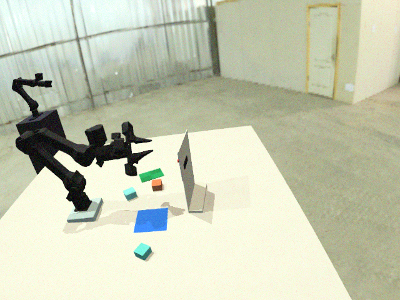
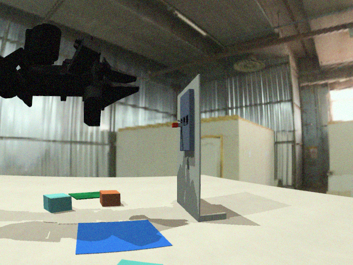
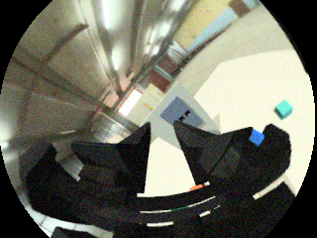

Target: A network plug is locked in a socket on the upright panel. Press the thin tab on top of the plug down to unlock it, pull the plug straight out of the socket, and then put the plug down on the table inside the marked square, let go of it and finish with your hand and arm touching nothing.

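The network plug, a small red-ended piece [image 1: 178, 160] [image 2: 174, 125], sticks out of the blue socket block [image 2: 186, 133] [image 3: 173, 109] on the upright grey panel [image 1: 188, 180] [image 2: 189, 194] [image 3: 174, 90]. A thin tab [image 2: 179, 121] shows at its top. In the wrist view I cannot make out the plug. My gripper [image 1: 152, 145] [image 2: 137, 83] [image 3: 161, 124] is partly open and empty, in the air in front of the panel, higher than the plug and clear of it. The blue square [image 1: 150, 220] [image 2: 94, 231] [image 3: 256, 137] lies on the table with nothing on it.
A green rectangle [image 1: 151, 175] [image 2: 85, 195] lies beyond an orange block [image 1: 157, 185] [image 2: 110, 198]. One teal block [image 1: 130, 194] [image 2: 57, 202] is nearer the arm's base [image 1: 85, 213]. Another teal block [image 1: 142, 250] [image 3: 283, 109] lies on the blue square's other side.
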Motion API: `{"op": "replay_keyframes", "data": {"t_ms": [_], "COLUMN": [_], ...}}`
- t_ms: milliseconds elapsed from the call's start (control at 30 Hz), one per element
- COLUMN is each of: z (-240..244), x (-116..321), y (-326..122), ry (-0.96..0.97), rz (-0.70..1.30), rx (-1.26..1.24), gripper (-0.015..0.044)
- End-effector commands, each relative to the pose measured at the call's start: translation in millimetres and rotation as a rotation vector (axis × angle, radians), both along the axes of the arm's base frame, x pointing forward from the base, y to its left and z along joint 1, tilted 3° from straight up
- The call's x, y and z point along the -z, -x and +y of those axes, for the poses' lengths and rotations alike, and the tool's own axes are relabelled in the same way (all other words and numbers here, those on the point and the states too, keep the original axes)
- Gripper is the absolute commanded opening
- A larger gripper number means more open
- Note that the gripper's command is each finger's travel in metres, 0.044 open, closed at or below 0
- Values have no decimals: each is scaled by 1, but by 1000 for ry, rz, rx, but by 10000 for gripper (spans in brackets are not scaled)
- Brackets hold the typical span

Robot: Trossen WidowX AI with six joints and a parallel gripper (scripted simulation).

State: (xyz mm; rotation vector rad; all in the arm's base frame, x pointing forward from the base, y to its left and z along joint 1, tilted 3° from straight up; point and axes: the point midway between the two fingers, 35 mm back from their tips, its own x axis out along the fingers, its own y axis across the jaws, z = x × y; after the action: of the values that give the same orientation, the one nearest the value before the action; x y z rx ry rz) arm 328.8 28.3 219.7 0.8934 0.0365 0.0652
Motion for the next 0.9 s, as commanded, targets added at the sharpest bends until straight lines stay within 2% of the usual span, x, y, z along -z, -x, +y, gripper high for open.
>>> {"op": "replay_keyframes", "data": {"t_ms": [0, 500, 867], "z": [6, 22, 22], "x": [23, 71, 73], "y": [5, 32, 32], "ry": [-156, -668, -691], "rz": [35, 113, 117], "rx": [-21, -67, -69], "gripper": [156, 156, 156]}}
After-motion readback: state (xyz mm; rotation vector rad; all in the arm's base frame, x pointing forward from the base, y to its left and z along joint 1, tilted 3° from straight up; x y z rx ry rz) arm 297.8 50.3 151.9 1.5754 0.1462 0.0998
